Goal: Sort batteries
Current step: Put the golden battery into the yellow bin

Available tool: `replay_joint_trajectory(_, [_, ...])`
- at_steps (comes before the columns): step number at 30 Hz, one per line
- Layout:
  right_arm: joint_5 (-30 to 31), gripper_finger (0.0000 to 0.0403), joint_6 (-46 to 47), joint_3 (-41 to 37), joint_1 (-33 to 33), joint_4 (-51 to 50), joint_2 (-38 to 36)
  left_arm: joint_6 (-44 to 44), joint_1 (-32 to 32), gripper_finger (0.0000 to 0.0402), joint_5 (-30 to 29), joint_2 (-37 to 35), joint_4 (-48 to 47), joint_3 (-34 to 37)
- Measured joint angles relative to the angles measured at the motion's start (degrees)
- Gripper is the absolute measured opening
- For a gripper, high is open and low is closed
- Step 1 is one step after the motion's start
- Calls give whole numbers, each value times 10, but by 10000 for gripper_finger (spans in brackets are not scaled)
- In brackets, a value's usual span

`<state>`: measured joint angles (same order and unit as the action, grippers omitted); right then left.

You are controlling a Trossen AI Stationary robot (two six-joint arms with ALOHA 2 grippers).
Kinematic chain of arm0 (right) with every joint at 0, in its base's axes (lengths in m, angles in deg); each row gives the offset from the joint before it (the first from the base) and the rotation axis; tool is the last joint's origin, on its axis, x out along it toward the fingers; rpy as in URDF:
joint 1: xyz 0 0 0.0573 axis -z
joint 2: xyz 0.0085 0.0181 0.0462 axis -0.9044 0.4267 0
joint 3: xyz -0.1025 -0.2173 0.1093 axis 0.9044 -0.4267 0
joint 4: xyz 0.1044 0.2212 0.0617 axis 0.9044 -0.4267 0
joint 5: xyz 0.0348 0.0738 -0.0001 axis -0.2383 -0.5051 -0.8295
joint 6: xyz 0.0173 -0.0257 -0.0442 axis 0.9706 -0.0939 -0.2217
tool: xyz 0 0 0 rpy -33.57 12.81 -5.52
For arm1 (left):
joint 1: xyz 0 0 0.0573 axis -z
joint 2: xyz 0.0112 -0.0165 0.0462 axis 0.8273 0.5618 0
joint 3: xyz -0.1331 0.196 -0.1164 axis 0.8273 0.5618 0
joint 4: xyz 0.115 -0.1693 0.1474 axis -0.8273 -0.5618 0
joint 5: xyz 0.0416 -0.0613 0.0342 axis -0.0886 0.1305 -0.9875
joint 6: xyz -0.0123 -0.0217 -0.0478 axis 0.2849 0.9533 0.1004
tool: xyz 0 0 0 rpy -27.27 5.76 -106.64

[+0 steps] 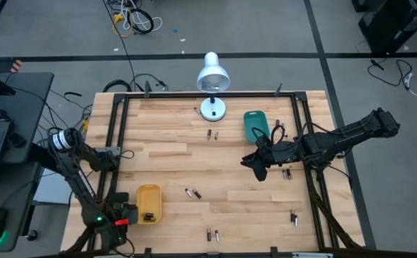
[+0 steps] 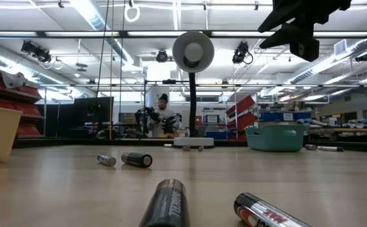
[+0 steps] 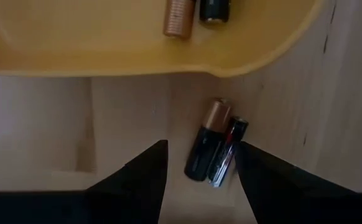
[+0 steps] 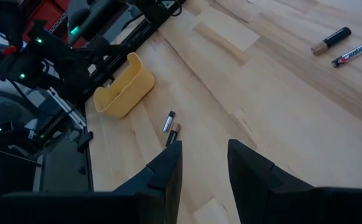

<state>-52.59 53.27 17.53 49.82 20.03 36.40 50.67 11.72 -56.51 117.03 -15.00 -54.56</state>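
My left gripper (image 3: 201, 152) points down at the table's near left corner, open, beside the yellow tray (image 3: 137, 43). Its fingers stand on either side of two batteries on the wood, a copper-topped black one (image 3: 204, 146) and a black-and-red one (image 3: 228, 149). Two more batteries (image 3: 180, 17) lie in the yellow tray. My right gripper (image 4: 204, 158) hangs open and empty above the table's right half, near the teal tray (image 1: 256, 125). Other battery pairs lie loose on the wood (image 1: 193, 193), (image 1: 212, 234), (image 1: 212, 133).
A white desk lamp (image 1: 212, 79) stands at the far edge's middle. More batteries lie at the right (image 1: 286, 173), (image 1: 294, 217). Black frame rails (image 1: 115, 129) run along the table's sides. A person (image 2: 163, 116) sits in the room far behind.
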Motion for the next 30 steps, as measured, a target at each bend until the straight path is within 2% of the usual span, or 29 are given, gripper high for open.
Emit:
replay_joint_trajectory(6, [0,115,-1,0,9,0,0,0,0,193,-6,0,5,9])
replay_joint_trajectory(18, [0,115,0,0,21,1,0,11,0,132,-10,-1,57,38])
replay_joint_trajectory(30, [-1,115,0,0,35,6,0,17,-16,129,-23,-1,65,38])
